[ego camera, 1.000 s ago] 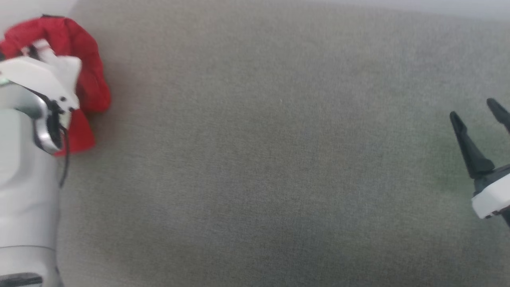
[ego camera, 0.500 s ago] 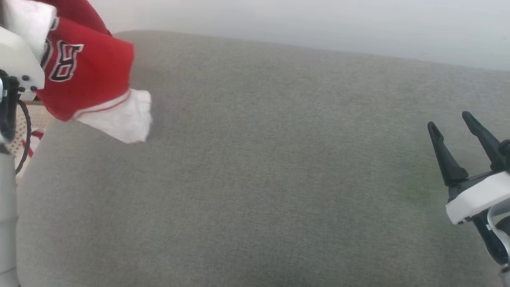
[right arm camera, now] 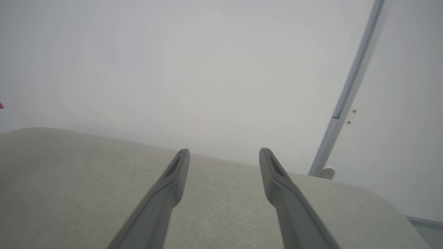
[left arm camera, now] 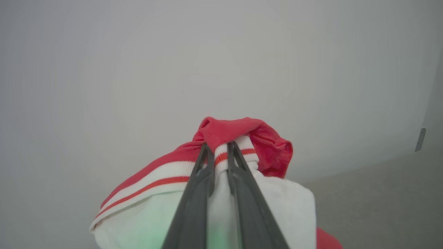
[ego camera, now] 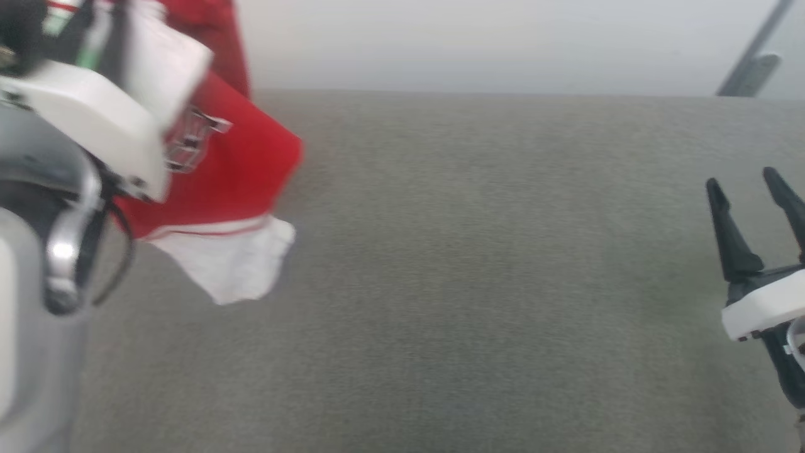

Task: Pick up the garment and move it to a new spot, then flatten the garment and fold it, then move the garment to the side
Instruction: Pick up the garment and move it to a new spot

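Red garment [ego camera: 239, 170] hangs above grey fabric surface [ego camera: 471, 283] — pole [ego camera: 750, 63] behind.

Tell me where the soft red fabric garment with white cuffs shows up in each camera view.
Head view: upper left, the soft red fabric garment hangs over the grey upholstered surface.
Left wrist view: bottom centre, pinched in the left hand.
Right wrist view: a red sliver, likely it, at the left edge.
Shared landmark: the grey upholstered surface, in all three.
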You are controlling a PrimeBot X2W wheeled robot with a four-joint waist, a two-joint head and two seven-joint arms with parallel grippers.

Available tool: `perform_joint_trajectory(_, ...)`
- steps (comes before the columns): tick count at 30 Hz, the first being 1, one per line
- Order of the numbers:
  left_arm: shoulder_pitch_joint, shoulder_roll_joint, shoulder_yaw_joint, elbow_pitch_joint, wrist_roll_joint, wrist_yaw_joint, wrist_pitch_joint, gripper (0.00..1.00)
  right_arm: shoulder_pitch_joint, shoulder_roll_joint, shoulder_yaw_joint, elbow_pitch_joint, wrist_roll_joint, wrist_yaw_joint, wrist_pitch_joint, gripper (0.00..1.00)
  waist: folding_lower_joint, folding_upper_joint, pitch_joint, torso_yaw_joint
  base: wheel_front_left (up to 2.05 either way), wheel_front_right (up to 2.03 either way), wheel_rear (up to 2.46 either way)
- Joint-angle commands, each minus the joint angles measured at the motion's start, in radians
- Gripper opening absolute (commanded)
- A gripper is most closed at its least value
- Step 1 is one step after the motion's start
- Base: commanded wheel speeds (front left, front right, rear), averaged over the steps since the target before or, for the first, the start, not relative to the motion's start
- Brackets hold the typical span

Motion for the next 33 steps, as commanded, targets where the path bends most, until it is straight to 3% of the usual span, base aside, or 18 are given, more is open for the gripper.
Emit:
perform_joint_trajectory(1,0.015,-0.004,-0.005,-0.009,0.003,0.003,0.006,0.0,-0.003,0.005,-0.005,0.003,-0.006,0.0,-0.007,1.0,0.0,0.0,-0.003,-0.036,0.0,0.0,0.0)
perform_joint_trajectory(7,0.053,-0.044,-0.116,-0.08,0.012,-0.012,0.095,0.0,0.0,0.022,-0.049,0.018,-0.013,0.0,-0.026,1.0,0.0,0.0,0.016,-0.128,0.0,0.0,0.0)
perform_joint_trajectory(15,0.113,-0.109,-0.281,0.0,0.003,-0.064,0.121,0.0,0.003,0.054,-0.051,0.059,-0.006,0.0,-0.057,1.0,0.0,0.0,0.046,-0.224,0.0,0.0,0.0)
perform_joint_trajectory(23,0.158,-0.184,-0.441,0.206,0.016,-0.115,0.067,0.0,-0.016,0.071,-0.016,0.107,0.006,0.0,-0.086,1.0,0.0,0.0,0.058,-0.262,0.0,0.0,0.0)
perform_joint_trajectory(33,0.192,-0.27,-0.53,0.555,-0.014,-0.137,-0.037,0.0,-0.038,0.074,0.029,0.169,0.022,0.0,-0.106,1.0,0.0,0.0,0.046,-0.26,0.0,0.0,0.0)
